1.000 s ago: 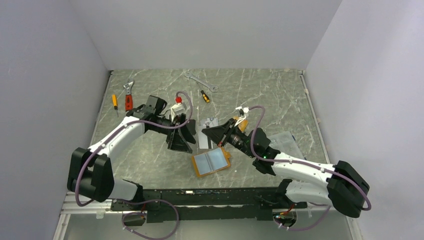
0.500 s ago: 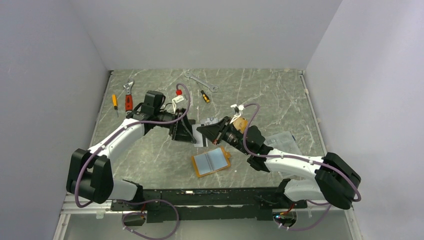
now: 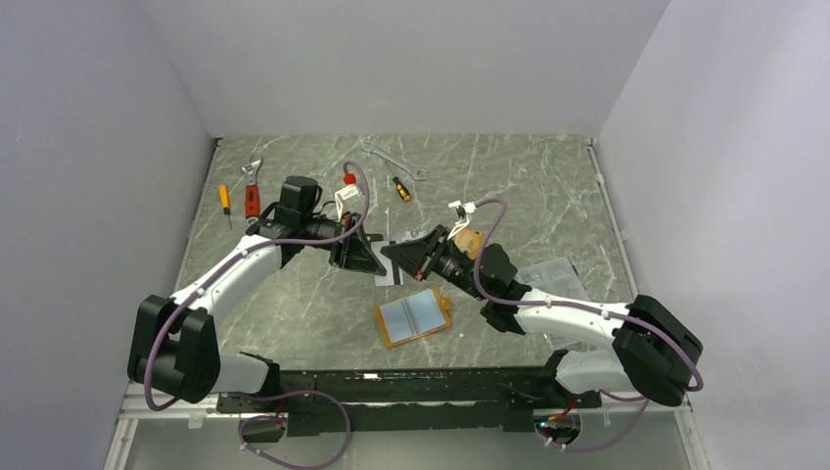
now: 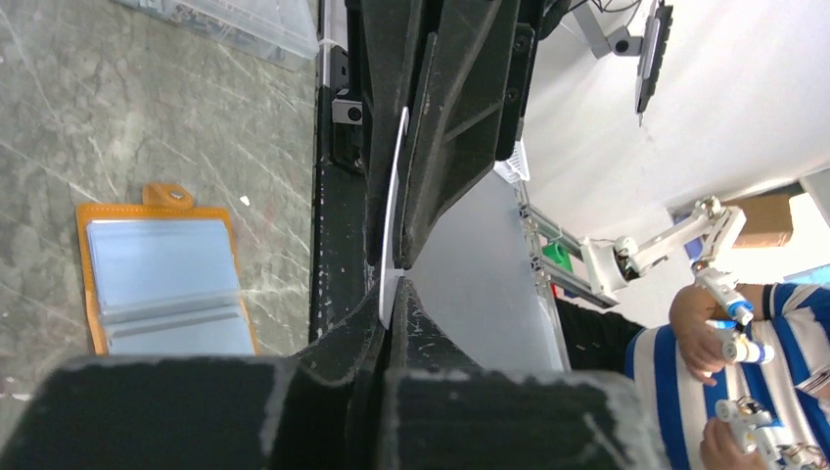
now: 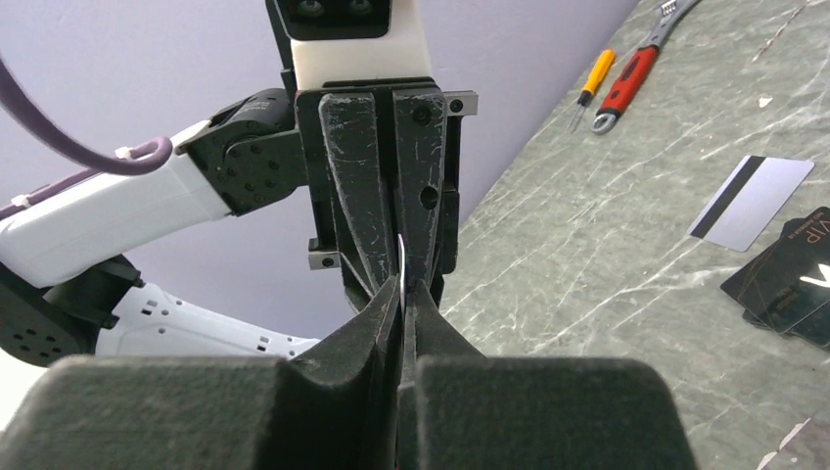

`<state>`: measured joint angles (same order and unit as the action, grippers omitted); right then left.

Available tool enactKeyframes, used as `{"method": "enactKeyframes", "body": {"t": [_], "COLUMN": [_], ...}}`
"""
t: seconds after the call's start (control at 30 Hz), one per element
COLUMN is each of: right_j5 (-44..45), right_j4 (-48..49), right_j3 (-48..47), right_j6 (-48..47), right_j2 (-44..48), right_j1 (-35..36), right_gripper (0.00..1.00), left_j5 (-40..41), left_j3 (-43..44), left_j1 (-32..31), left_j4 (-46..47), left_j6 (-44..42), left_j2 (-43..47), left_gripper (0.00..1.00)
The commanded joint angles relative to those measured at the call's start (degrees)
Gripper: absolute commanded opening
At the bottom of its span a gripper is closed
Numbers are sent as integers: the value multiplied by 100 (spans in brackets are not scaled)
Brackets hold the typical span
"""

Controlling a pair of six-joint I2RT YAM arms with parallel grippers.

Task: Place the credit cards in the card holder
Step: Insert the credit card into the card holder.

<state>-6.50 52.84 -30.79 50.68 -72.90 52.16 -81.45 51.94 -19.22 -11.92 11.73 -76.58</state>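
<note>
The left pincer (image 3: 375, 262) is clamped on one side of a credit card (image 4: 396, 186); the card is held roughly flat in the air, its long axis apparently running from front to back; the right pincer (image 3: 388, 253) pinches the other side; the card holder (image 3: 416, 315) lies open on the desk (image 3: 294, 304), below and nearward, slightly to the right-arm side.

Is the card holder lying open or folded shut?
Open. The card holder lies spread flat on the table, both pale pocket pages facing up inside its orange border, snap tab sticking out at one edge.
</note>
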Motion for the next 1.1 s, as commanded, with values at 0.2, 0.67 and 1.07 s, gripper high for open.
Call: {"method": "enactKeyframes", "body": {"t": [0.2, 0.67, 1.07], "right_j5": [-318, -468, -427], "right_j4": [-72, -398, -1333], "right_j3": [93, 139, 834], "right_j6": [300, 442, 385], "right_j2": [497, 726, 928], "right_j1": [-63, -74, -244], "right_gripper": [13, 0, 0], "left_j5": [-346, -382, 733], "left_j3": [-8, -35, 110], "left_j1": [62, 165, 72], "left_j4": [448, 508, -1328], "left_j6": [353, 405, -1852], "left_j2": [202, 232, -26], "left_gripper": [0, 0, 55]}}
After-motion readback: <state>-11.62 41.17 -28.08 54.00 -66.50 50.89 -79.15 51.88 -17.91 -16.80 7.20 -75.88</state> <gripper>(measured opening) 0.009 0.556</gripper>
